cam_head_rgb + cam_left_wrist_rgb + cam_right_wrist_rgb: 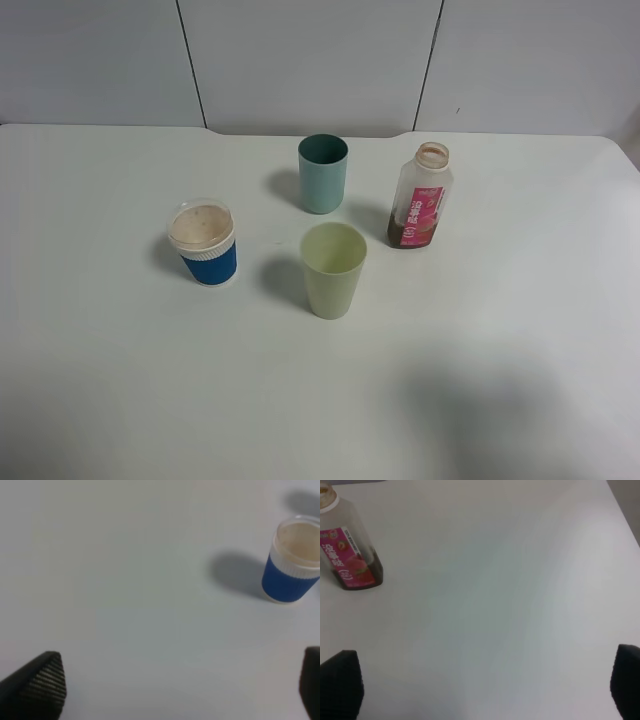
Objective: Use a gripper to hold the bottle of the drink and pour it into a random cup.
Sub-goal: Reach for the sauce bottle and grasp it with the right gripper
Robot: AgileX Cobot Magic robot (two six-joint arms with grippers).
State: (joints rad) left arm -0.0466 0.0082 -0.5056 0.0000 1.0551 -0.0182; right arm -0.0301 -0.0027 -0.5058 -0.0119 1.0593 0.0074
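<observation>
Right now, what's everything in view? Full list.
bottle: 1, clear with pink label, uncapped, back right
drink: a little, brown, bottom of bottle
yellow-green cup: 1, pale yellow-green, centre front
teal cup: 1, teal, centre back, left of bottle
blue cup: 1, blue with white rim, left
table: 1, white, under everything
left gripper: 1, black, open, holding nothing
right gripper: 1, black, open, holding nothing

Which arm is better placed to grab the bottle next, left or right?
Right. The bottle stands on the right side of the exterior high view, and the right wrist view shows it ahead of the right gripper, jaws wide open. The left gripper faces only the blue cup.
</observation>
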